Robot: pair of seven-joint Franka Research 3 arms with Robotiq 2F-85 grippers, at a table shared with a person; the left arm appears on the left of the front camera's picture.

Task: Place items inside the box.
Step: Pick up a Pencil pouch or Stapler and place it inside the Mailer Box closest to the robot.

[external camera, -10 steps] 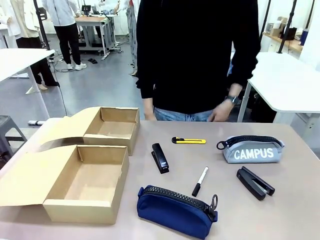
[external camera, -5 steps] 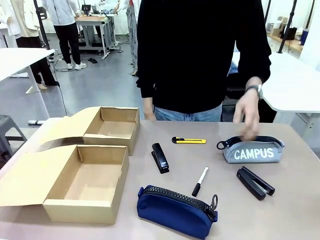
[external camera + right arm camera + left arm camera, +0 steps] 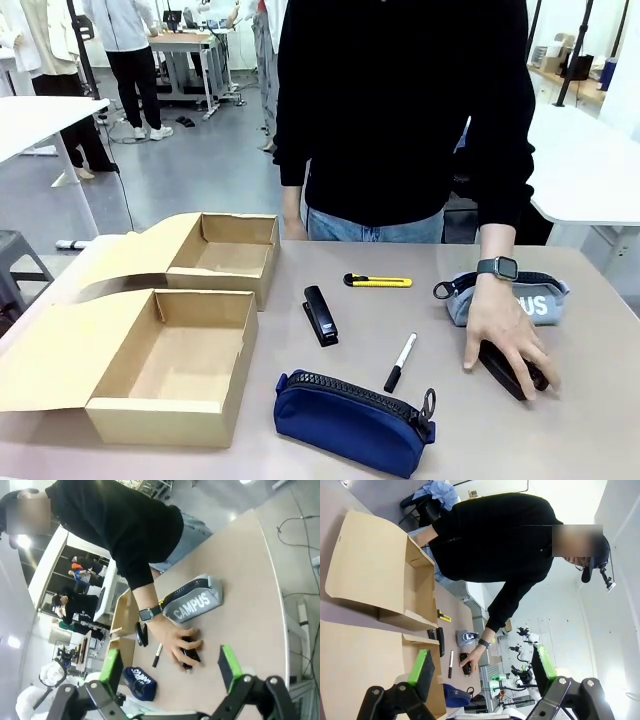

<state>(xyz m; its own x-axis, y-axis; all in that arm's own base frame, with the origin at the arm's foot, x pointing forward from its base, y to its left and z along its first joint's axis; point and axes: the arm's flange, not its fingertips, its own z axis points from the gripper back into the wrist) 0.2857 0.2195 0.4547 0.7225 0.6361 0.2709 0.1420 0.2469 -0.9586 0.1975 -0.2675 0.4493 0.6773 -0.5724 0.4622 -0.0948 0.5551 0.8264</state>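
The left gripper (image 3: 482, 669) and the right gripper (image 3: 170, 666) both stand spread, holding nothing. The person's hand (image 3: 505, 335) lies on the black stapler (image 3: 515, 382) at the near right, well apart from the open box (image 3: 160, 412) at the left. I think it is best grasped along its length, lifted over the marker (image 3: 400, 362) and laid flat. The hand hides most of it, and the wrist hides part of the grey pouch (image 3: 548, 302) lettering.

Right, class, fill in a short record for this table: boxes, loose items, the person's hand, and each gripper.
boxes: near box and far box, both open, both empty
loose items: navy pouch, grey pouch, yellow utility knife, marker, middle stapler
person's hand: laid over the right-hand stapler
left gripper: open, holding nothing
right gripper: open, holding nothing
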